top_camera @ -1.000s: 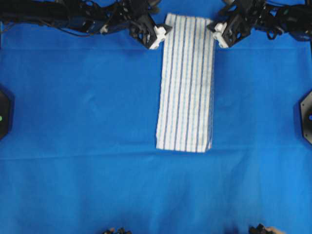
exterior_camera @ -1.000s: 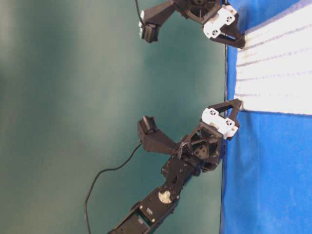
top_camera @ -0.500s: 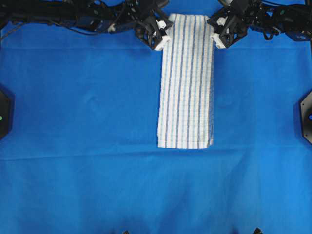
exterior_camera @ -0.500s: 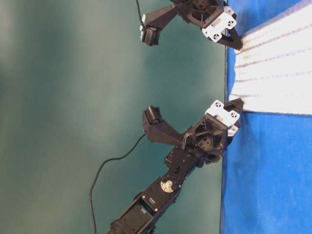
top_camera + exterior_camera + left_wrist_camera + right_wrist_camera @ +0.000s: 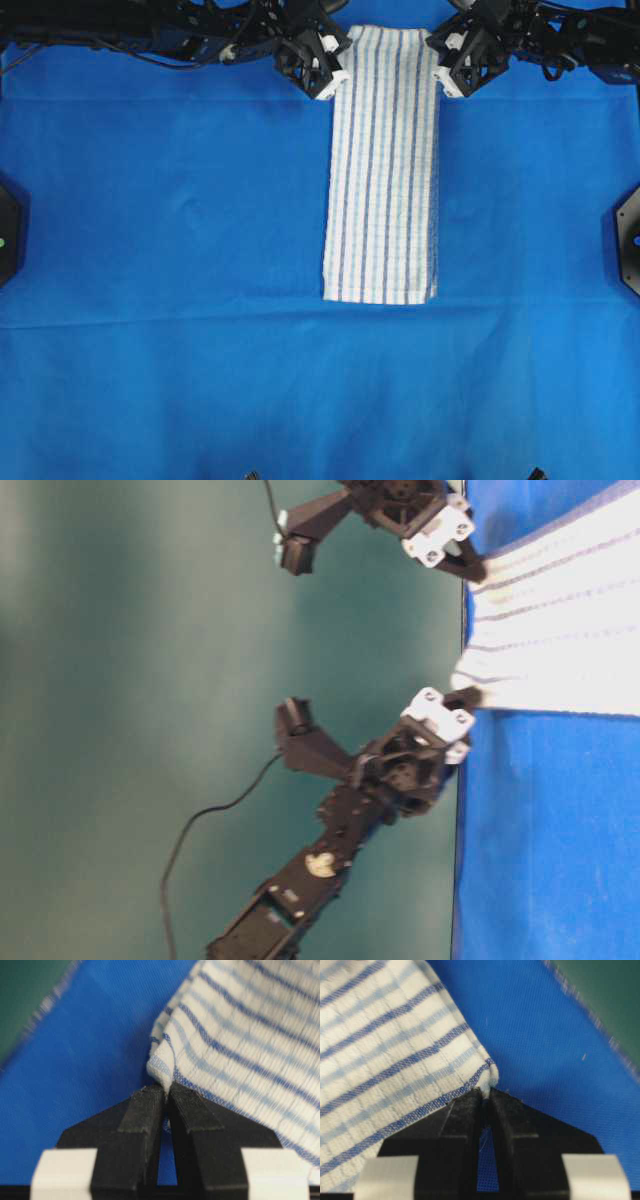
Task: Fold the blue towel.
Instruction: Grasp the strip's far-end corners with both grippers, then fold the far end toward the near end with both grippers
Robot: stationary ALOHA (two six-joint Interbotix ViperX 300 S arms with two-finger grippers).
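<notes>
- The blue towel (image 5: 382,165) lies as a long narrow strip on the blue sheet (image 5: 160,250), running from the far edge of the table toward the middle, near end square and flat.
- A second ago both claws stood wide open beside its two far corners; now they have snapped closed on them, which I take as the grab that starts the next fold.
- The left claw (image 5: 164,1091) has its black fingers pressed together on the towel's far left corner, the cloth bunched into a small peak at the tips.
- The right claw (image 5: 484,1093) is likewise closed, pinching the hemmed far right corner with only a sliver of gap behind the tips.
- From table level, the far edge already puckers upward where the left claw (image 5: 462,685) holds it, so the corners seem just off the sheet.
- The towel is white woven cloth with thin dark-blue and light-blue stripes in a fine check; it looks soft and already doubled lengthwise.
</notes>
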